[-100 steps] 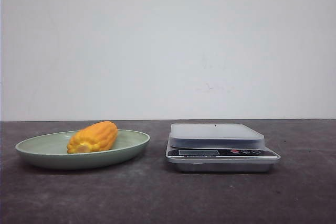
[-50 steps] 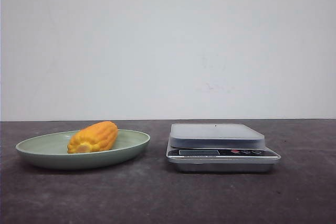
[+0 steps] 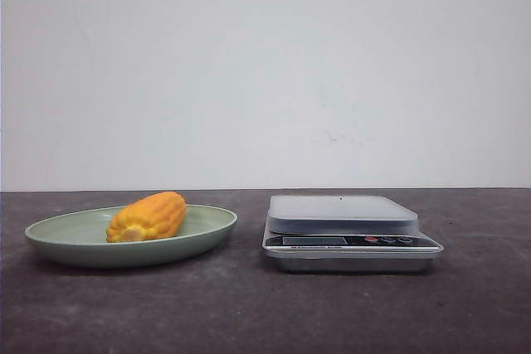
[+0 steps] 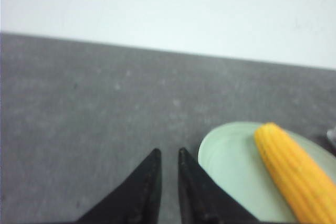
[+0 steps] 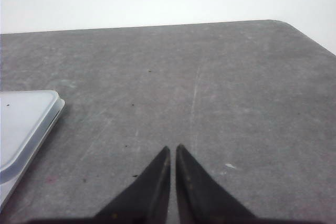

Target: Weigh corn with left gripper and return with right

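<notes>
The corn (image 3: 148, 216), a yellow-orange cob, lies on a pale green plate (image 3: 50, 234) at the left of the table. It also shows in the left wrist view (image 4: 295, 171), lying on the plate (image 4: 226, 156). My left gripper (image 4: 168, 153) is shut and empty, low over bare table beside the plate's rim. My right gripper (image 5: 172, 149) is shut and empty over bare table, off to the side of the scale (image 5: 21, 124). Neither gripper shows in the front view.
A silver kitchen scale (image 3: 348, 231) with a flat pale platform stands right of the plate. The dark grey table (image 3: 265, 312) runs back to a white wall. The table's rounded far corner (image 5: 283, 24) shows in the right wrist view.
</notes>
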### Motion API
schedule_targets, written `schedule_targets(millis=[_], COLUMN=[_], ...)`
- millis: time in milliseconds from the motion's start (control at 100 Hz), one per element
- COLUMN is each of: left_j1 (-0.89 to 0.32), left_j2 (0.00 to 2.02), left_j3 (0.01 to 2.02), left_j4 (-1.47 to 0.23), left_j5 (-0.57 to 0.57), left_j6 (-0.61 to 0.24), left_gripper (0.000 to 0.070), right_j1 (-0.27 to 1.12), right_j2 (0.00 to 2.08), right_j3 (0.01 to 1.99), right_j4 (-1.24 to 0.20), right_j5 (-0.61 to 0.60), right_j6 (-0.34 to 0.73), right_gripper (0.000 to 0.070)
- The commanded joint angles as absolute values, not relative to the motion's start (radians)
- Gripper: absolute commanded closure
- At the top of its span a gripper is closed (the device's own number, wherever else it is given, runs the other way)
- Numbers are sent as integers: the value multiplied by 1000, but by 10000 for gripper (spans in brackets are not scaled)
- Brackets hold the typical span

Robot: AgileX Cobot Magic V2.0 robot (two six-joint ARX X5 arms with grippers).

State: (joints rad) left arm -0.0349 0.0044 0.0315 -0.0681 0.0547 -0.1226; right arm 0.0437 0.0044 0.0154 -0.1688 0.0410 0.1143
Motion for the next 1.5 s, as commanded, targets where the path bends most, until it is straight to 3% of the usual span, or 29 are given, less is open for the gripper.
schedule_targets(millis=[0, 170, 440, 620, 810, 840, 880, 970, 1010, 1040, 1270, 1490], left_j1=[-33, -33, -33, -34, -35, -35, -37, -43, -47, -50, -154, -348], left_j2=[3, 3, 56, 288, 609, 651, 700, 793, 828, 853, 1033, 1242], left_j3=[16, 16, 113, 334, 679, 734, 804, 948, 1002, 1040, 1249, 1258], left_j4=[-52, -44, -39, -39, -170, -192, -220, -303, -338, -366, -561, -617], left_j5=[56, 52, 39, 25, 82, 107, 142, 181, 194, 205, 220, 110], left_j6=[-121, -129, -323, -393, -344, -329, -318, -311, -297, -290, -198, -192], left_gripper=[689, 690, 688, 688, 688, 686, 639, 327, 218, 195, 195, 195], right_j1=[44, 44, 44, 44, 44, 44, 44, 44, 44, 45, 50, 69], right_j2=[4, 4, 74, 284, 505, 537, 575, 652, 680, 698, 772, 776], right_j3=[11, 11, 165, 410, 670, 710, 762, 863, 901, 928, 1055, 1063], right_j4=[-176, -172, -222, -294, -364, -377, -394, -424, -435, -445, -551, -627], right_j5=[41, 41, 41, 40, -59, -71, -81, -90, -110, -130, -210, -212], right_j6=[132, 144, 274, 299, 271, 266, 261, 260, 256, 251, 216, 181], right_gripper=[688, 689, 697, 697, 692, 664, 552, 162, 68, 67, 72, 72])
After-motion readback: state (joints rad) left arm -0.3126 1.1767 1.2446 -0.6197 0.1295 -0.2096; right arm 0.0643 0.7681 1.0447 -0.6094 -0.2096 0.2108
